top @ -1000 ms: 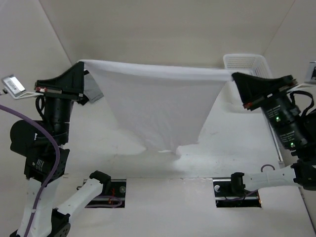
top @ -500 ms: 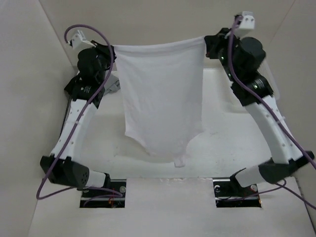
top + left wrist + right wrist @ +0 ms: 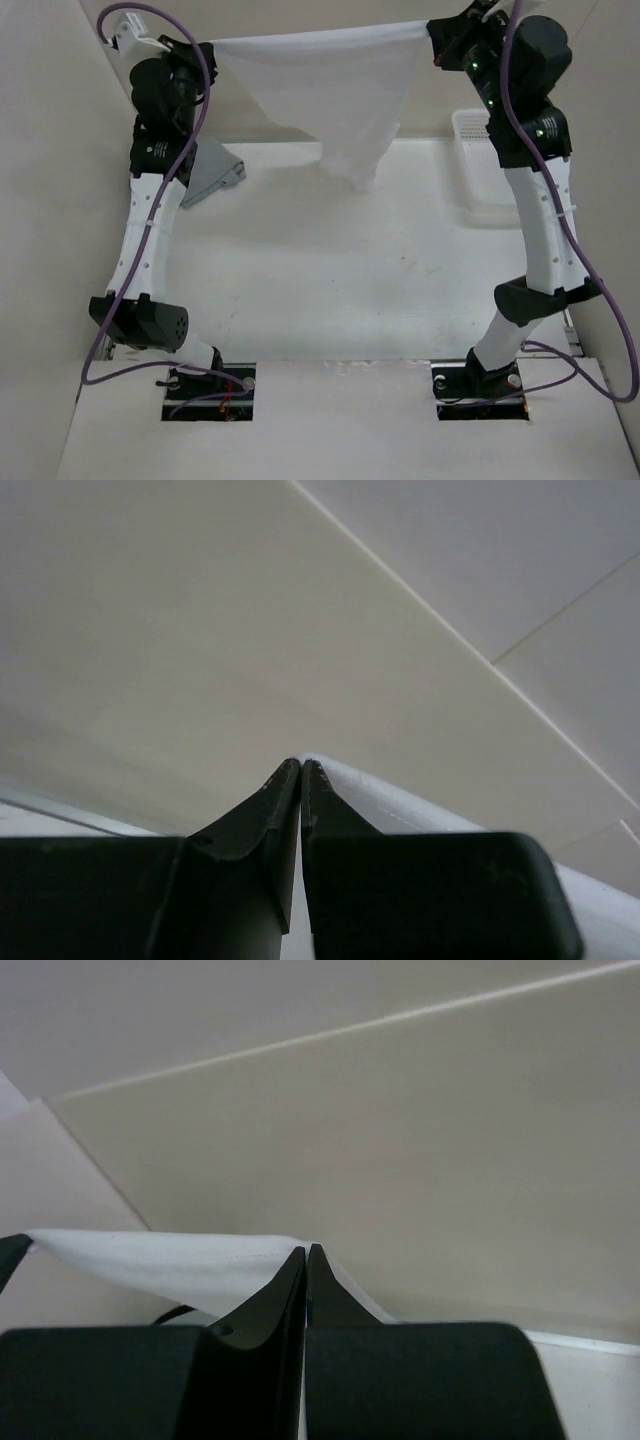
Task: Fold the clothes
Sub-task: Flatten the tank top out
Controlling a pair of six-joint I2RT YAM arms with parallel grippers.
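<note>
The clothes, a thin white tank top [image 3: 340,85], hang stretched between both raised arms at the far end of the table, its lower end dangling above the table. My left gripper [image 3: 205,48] is shut on its left top corner, my right gripper [image 3: 432,30] shut on the right one. In the left wrist view the gripper [image 3: 300,764] pinches the white hem [image 3: 400,805], which runs off to the right. In the right wrist view the gripper [image 3: 305,1251] pinches the hem [image 3: 170,1255], which runs off to the left.
A grey folded garment [image 3: 208,172] lies on the table [image 3: 320,270] at the far left under the left arm. A white slatted basket [image 3: 478,165] stands at the far right behind the right arm. Beige walls enclose the table.
Both arms have swung away toward the back wall, carrying the tank top from the near middle of the table until it hangs high at the far end.
</note>
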